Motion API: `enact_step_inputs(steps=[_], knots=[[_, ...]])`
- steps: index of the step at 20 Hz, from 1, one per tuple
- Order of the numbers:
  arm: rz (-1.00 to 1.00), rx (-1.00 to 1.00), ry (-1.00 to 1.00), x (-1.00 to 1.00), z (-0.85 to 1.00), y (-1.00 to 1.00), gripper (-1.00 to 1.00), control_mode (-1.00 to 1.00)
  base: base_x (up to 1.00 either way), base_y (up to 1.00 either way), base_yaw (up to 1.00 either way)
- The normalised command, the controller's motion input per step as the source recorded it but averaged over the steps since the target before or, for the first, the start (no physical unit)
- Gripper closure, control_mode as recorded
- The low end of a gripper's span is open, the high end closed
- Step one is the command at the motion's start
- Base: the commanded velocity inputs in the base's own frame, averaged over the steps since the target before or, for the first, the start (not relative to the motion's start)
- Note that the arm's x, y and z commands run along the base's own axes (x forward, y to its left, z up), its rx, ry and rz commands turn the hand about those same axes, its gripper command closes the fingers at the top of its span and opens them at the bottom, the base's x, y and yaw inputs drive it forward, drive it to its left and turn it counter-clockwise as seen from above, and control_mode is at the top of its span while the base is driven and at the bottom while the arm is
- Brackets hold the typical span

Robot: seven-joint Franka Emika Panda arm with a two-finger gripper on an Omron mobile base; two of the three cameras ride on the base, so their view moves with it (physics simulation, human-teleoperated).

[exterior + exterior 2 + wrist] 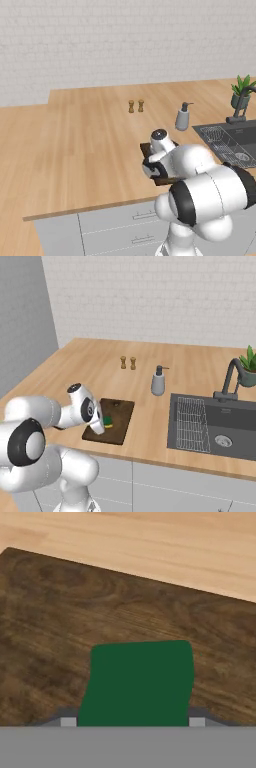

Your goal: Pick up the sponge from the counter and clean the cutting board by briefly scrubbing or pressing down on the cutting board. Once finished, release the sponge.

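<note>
The green-topped sponge rests flat on the dark-brown cutting board, its yellow underside just showing in the right base view. My gripper points down at it, one fingertip against each side of the sponge. In the right base view the gripper stands over the near part of the cutting board, which lies near the front edge of the wooden counter. From the left base view my own arm covers most of the cutting board.
Two small shakers stand farther back on the counter. A grey soap dispenser sits right of the board, beside the dark sink with its faucet and a potted plant.
</note>
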Motion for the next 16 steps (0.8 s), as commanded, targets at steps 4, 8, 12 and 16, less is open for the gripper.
enact_step_inputs(steps=[4,8,12,16], knots=[[-0.01,0.0,0.0,0.29,-0.4,-0.35,1.0,-1.0,0.0,0.0,0.0],[0.0,0.0,0.0,0.26,-0.42,-0.42,1.0,-1.0,0.0,0.0,0.0],[0.0,0.0,-0.01,0.24,-0.49,-0.32,1.0,-1.0,0.0,0.0,0.0],[0.0,0.0,-0.15,0.27,-0.43,-0.24,1.0,-1.0,0.0,0.0,0.0]])
